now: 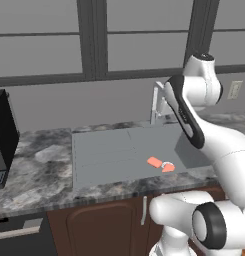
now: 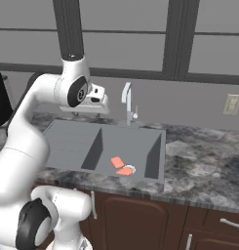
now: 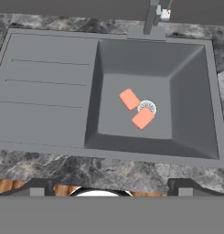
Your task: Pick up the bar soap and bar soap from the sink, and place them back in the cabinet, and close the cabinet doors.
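Two salmon-orange bar soaps lie on the floor of the grey sink (image 3: 49, 123), beside its round drain (image 3: 148, 107). The flat rectangular one (image 3: 129, 99) (image 1: 154, 162) (image 2: 117, 161) is just left of the drain. The other (image 3: 142, 118) (image 1: 168, 168) (image 2: 124, 171) touches the drain's near edge. My gripper (image 3: 109, 188) hangs open high above the sink, its fingertips (image 3: 38, 187) wide apart with nothing between them. In the right base view the hand (image 2: 96, 101) hovers over the drainboard, left of the tap (image 2: 127, 101). The cabinet and its doors are in view below the counter.
Speckled stone counter (image 1: 39, 170) surrounds the sink, and the ridged drainboard (image 3: 45, 87) takes up its left half. A black appliance (image 1: 1, 135) stands at the counter's left end. Short brown arched-panel doors (image 2: 140, 219) sit below. A wall outlet (image 2: 231, 104) is to the right.
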